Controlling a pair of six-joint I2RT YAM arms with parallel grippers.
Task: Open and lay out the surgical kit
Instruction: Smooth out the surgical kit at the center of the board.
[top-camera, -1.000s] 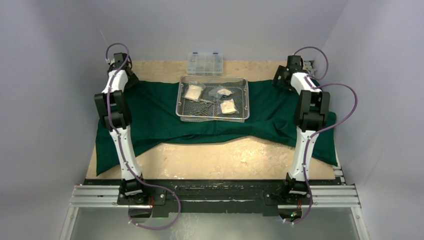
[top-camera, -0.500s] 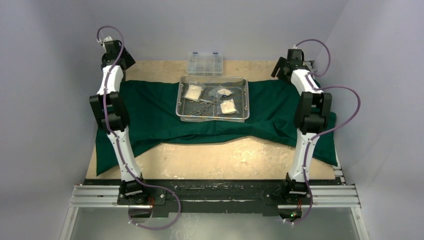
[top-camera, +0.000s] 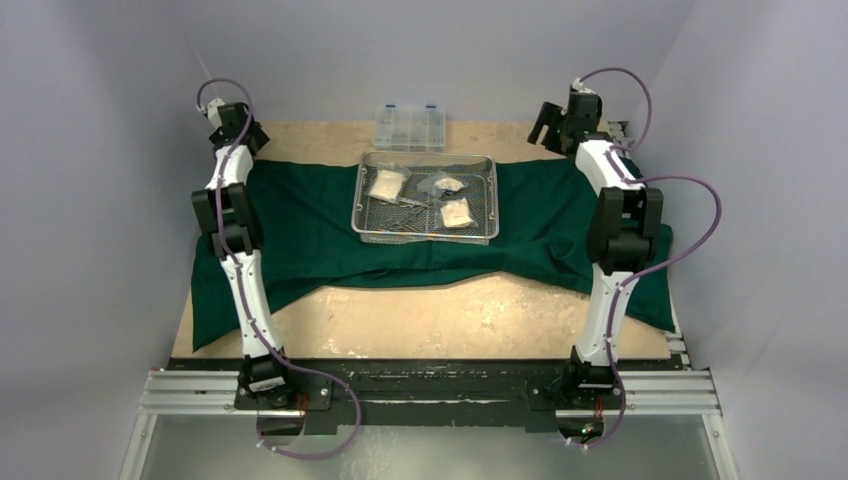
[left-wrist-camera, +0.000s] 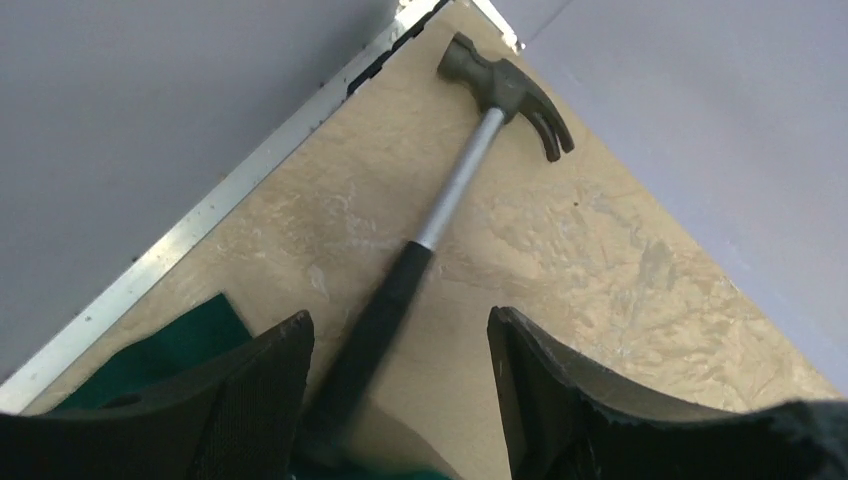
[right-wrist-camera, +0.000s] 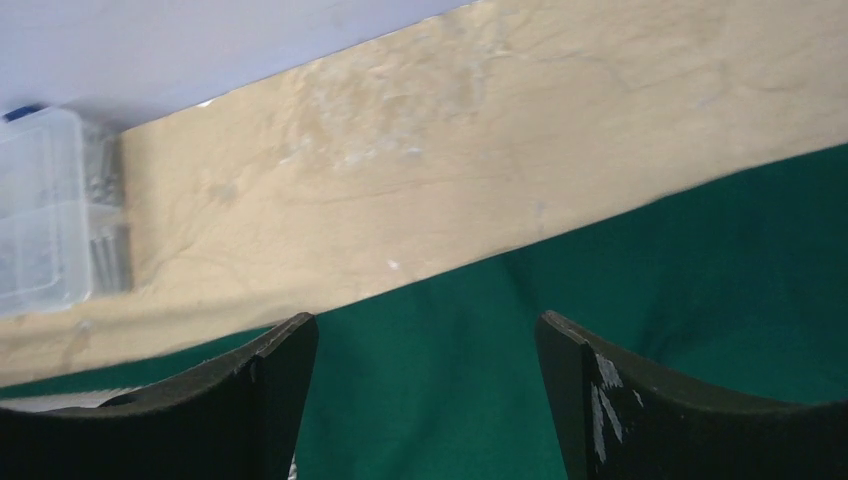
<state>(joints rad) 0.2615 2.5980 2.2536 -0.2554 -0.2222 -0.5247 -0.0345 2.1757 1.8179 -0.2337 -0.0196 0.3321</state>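
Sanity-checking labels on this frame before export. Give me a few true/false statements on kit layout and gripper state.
1. The mesh tray sits on the green cloth. True.
2. The clear compartment box is inside the tray. False: it stands on the bare table behind the tray.
3. The left gripper is shut on the hammer. False: it is open, and the hammer lies on the table.
4. The gauze packets lie in the tray. True.
5. The right gripper is open. True.
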